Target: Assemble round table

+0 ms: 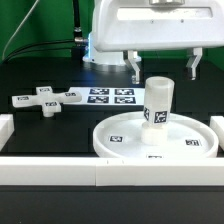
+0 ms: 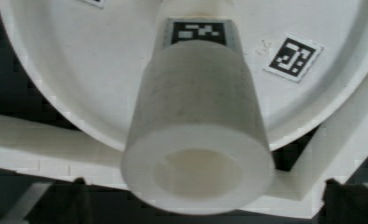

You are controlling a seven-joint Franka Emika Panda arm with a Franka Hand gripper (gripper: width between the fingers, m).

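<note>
The large white round disc [image 1: 104,147] lies flat on the table, tags facing up. The short thick cylinder leg [image 1: 157,101] stands upright on its centre. My gripper [image 1: 162,66] hangs just above the leg's top, open, with one finger on each side and nothing held. In the wrist view the leg [image 2: 195,120] rises toward the camera over the disc [image 2: 83,60]. The gripper [image 2: 202,198] straddles the leg's top end, and its dark fingers [image 2: 348,190] stand clear of it. The cross-shaped piece [image 1: 45,100] lies on the table toward the exterior view's left.
The marker board [image 1: 110,96] lies flat behind the disc. A long white border bar [image 1: 70,172] runs along the front edge and another [image 1: 5,126] stands at the exterior view's left. The bar also shows in the wrist view [image 2: 39,140].
</note>
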